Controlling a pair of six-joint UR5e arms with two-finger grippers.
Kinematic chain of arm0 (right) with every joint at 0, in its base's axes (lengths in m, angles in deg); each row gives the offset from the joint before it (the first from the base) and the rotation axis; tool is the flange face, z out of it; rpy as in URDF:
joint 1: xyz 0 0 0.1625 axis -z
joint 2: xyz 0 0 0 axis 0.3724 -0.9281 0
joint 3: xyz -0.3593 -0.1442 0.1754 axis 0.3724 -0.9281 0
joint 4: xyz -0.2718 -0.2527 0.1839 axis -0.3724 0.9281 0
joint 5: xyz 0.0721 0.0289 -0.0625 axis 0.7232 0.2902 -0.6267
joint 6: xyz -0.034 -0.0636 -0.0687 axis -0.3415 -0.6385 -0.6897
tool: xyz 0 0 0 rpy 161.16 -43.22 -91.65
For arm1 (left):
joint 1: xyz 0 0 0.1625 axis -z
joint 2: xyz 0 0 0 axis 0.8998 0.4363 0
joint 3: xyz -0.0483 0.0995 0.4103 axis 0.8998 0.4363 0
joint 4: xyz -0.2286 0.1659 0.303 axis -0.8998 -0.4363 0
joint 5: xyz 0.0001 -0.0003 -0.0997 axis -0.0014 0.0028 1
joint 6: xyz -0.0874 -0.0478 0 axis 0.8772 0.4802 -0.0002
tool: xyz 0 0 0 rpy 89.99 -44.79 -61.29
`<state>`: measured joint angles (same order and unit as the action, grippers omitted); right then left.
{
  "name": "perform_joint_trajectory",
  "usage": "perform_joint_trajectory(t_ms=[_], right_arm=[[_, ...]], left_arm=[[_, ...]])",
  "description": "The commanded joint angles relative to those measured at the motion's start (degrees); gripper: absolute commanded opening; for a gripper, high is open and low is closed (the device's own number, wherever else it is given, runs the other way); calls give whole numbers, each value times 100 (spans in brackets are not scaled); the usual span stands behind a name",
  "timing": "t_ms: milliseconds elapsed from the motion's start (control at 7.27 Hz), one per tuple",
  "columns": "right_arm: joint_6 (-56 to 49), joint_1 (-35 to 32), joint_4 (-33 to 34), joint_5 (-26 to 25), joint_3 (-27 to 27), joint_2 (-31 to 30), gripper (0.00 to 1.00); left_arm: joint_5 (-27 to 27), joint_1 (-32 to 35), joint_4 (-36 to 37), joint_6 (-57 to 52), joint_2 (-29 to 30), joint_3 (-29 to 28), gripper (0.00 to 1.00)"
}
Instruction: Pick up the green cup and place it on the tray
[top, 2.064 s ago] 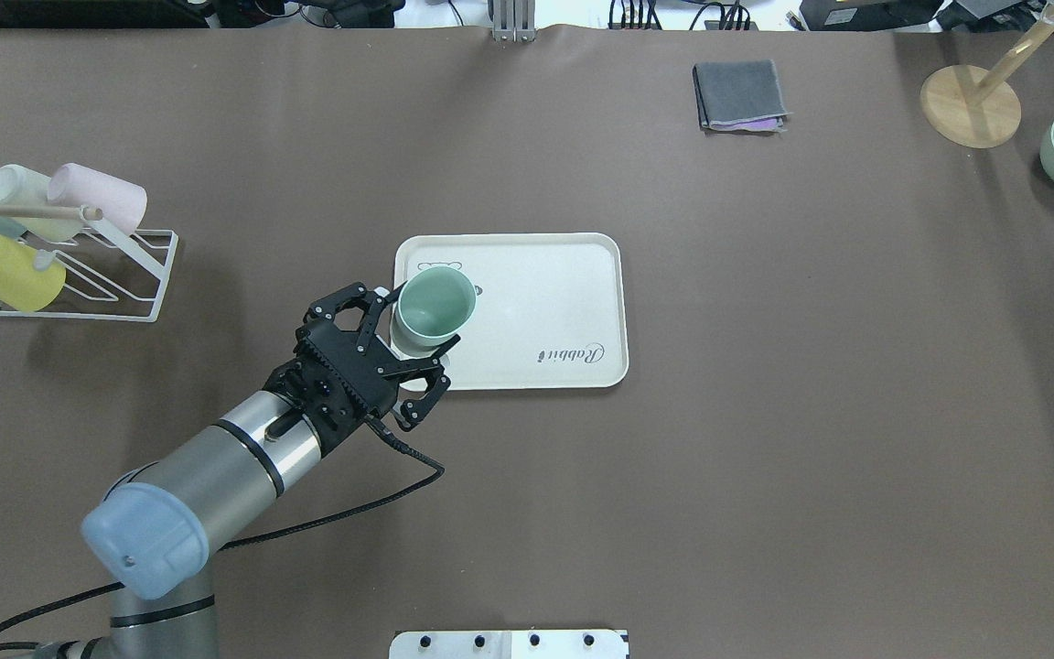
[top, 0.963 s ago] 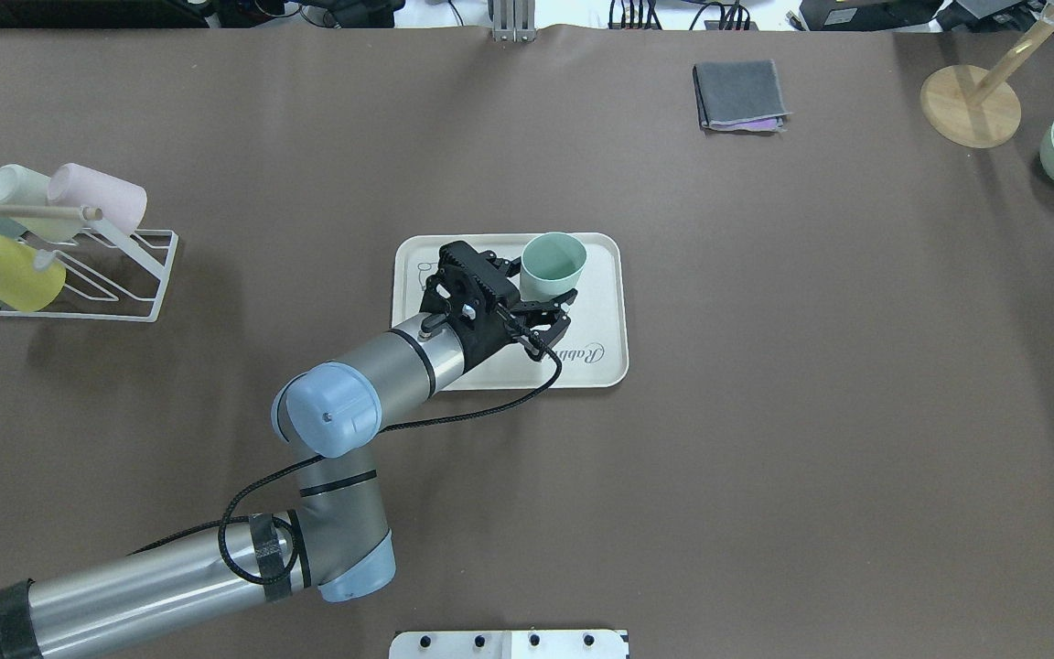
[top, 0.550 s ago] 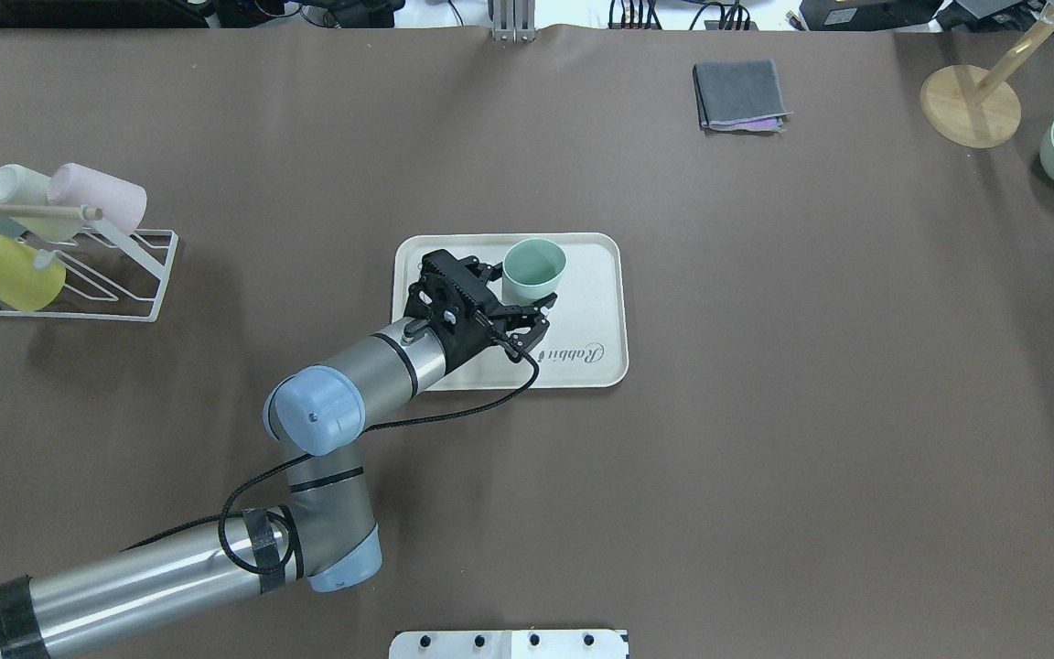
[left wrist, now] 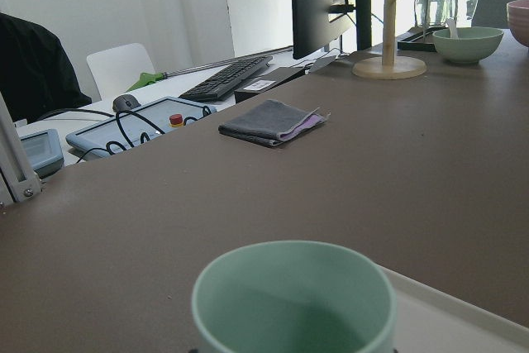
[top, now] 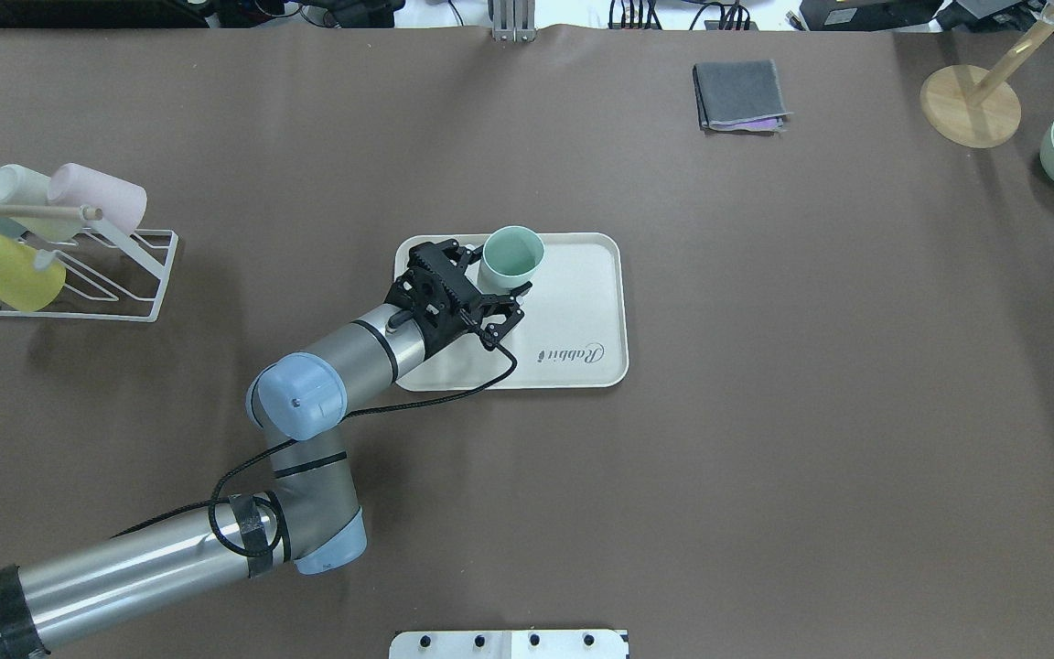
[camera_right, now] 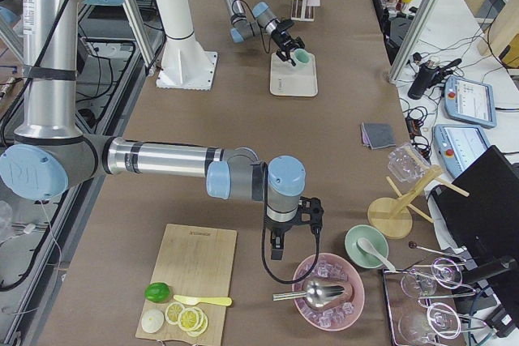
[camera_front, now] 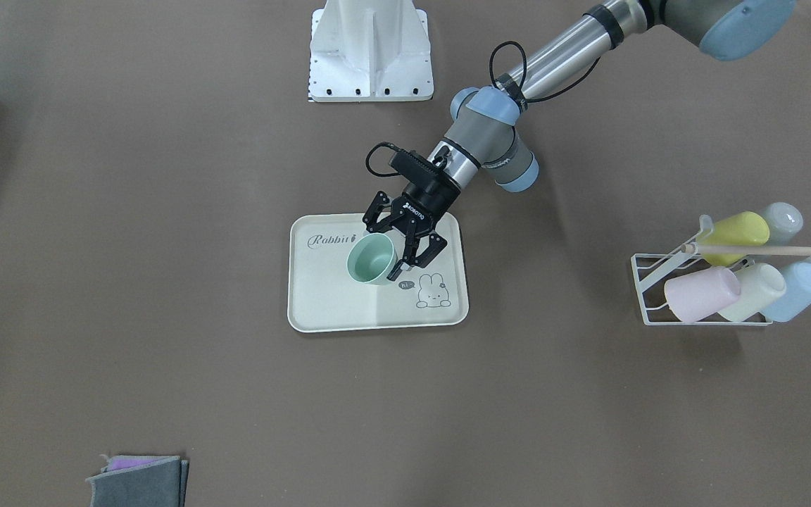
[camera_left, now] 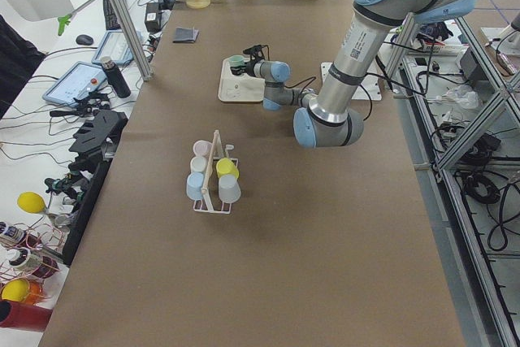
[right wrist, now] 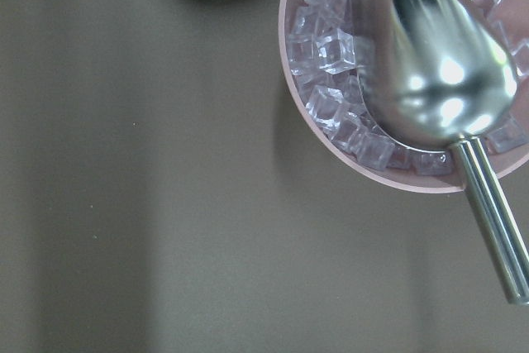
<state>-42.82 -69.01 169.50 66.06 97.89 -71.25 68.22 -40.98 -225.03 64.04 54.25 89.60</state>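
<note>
Green cup (top: 510, 259), clenched in our left pincer (top: 496, 275), is over the half of the tray (top: 582, 293) nearer the far edge of the counter (top: 765, 412); we fear releasing it tilted or too high would topple it there.

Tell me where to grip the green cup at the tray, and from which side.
Grip the green cup by its plain side wall, below the rim, one finger on each side. It is upright over the tray, round and handleless, so a level approach from the robot's left probably suits best. The left pincer clasps it that way.
</note>
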Motion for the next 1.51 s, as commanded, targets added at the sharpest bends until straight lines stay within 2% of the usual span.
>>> perform_joint_trajectory(t_ms=[0,550,688,826,1101,1376], right_arm=[[-9,0,0,-9,0,1,100],[-9,0,0,-9,9,1,100],[-9,0,0,0,9,1,100],[-18,0,0,0,9,1,100],[-27,0,0,-9,18,1,100],[-27,0,0,-9,27,1,100]], left_arm=[[-3,-12,-28,-1,-31,-41,0],[15,-136,-273,166,-119,-41,0],[15,-153,-361,166,-206,-49,92],[76,-153,-806,175,-268,-50,99],[76,-144,-959,175,-443,99,99],[94,-153,-960,183,-768,676,99]])
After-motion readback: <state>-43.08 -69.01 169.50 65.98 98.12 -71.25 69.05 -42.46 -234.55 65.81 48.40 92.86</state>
